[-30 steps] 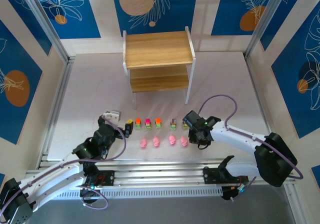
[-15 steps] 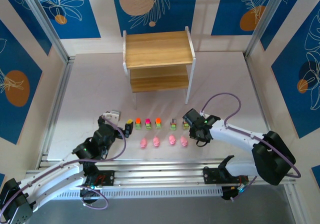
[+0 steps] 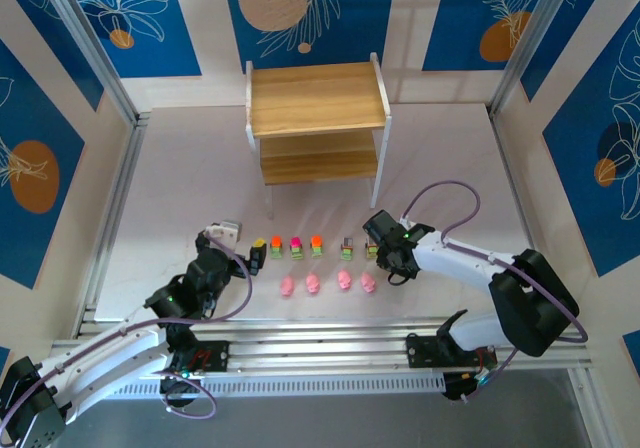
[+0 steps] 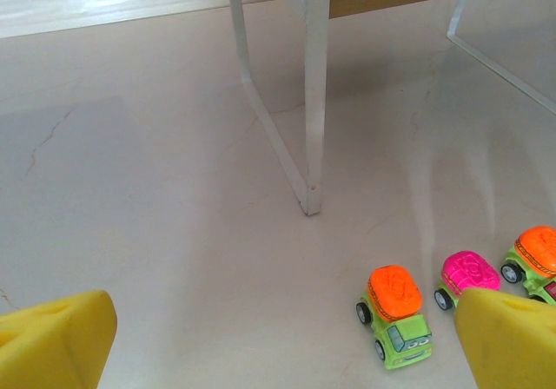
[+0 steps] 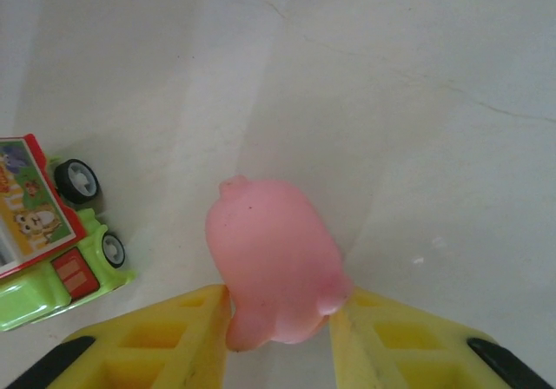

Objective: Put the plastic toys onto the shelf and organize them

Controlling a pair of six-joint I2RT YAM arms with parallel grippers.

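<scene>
L pincer (image 4: 278, 354) spread wide, well above the desk (image 4: 130, 189), facing the shelf (image 3: 315, 98) front leg. An orange-top car (image 4: 395, 315) and a magenta-top car (image 4: 469, 274) sit just beside its R finger. R pincer (image 5: 278, 304) has a pink blob (image 5: 274, 254) btwn its yellow fingers, seemingly touching both sides; can't tell if it's a true pinch. A boxy green car (image 5: 43, 241) is near the blob's left. Other pink toys (image 3: 311, 284) sit in a row on the desk, well apart from the shelf.

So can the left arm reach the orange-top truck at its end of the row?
Probably yes. The left gripper is open, and the orange-topped truck sits just ahead of it with nothing but table between them. The shelf leg stands farther off.
</scene>
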